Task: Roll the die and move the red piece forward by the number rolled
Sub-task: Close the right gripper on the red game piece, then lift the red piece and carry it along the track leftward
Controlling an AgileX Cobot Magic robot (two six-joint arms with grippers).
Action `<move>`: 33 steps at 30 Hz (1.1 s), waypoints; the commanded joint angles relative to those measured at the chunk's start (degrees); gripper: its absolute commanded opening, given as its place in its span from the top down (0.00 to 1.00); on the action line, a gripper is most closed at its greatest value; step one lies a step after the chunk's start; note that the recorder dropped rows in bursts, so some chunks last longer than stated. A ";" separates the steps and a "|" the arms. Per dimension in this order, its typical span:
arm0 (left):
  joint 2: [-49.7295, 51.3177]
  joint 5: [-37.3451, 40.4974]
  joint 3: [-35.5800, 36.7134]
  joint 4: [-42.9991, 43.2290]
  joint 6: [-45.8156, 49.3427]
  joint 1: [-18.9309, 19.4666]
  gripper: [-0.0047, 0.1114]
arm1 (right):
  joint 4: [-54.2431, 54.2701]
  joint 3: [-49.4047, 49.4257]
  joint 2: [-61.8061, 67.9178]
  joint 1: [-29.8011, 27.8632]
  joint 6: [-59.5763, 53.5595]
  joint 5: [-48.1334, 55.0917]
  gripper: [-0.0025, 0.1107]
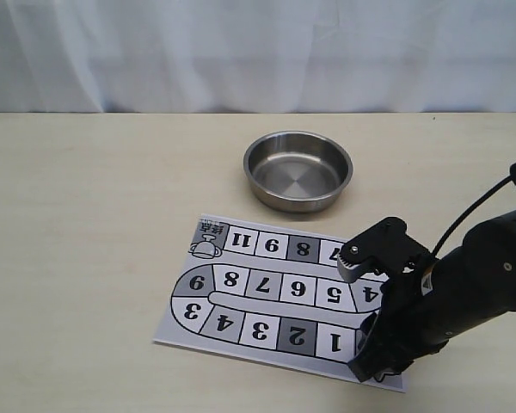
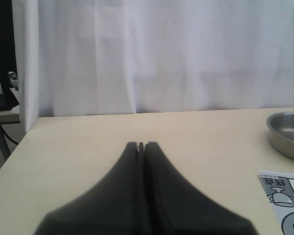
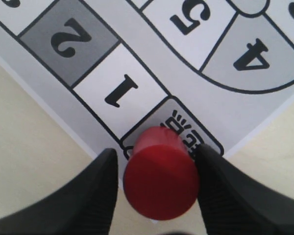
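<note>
Gripping the red piece (image 3: 160,178) from both sides, the right gripper (image 3: 157,152) had its two dark fingers (image 3: 90,196) pressed against the glossy cylinder, clenched on it rather than released. The piece was upright over the rounded starting square at the corner of the paper game board (image 3: 225,112), just beside the white square numbered 1 (image 3: 121,90); whether its base rested on the paper could not be told. In the exterior view the right arm (image 1: 473,275) reached down over that same near right corner of the board, hiding the piece. The stainless steel bowl (image 1: 267,185) sat on the pale wooden table (image 1: 86,215) beyond the board's far edge, apart from it. The left gripper (image 2: 141,145) was clenched on nothing, its fingertips pressed together above bare table, pointing toward a white curtain (image 2: 161,54).
</note>
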 commanded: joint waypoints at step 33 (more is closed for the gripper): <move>-0.13 -0.23 0.18 -0.26 -0.40 -0.09 0.96 | 2.82 -9.27 0.91 2.14 -0.31 6.50 0.94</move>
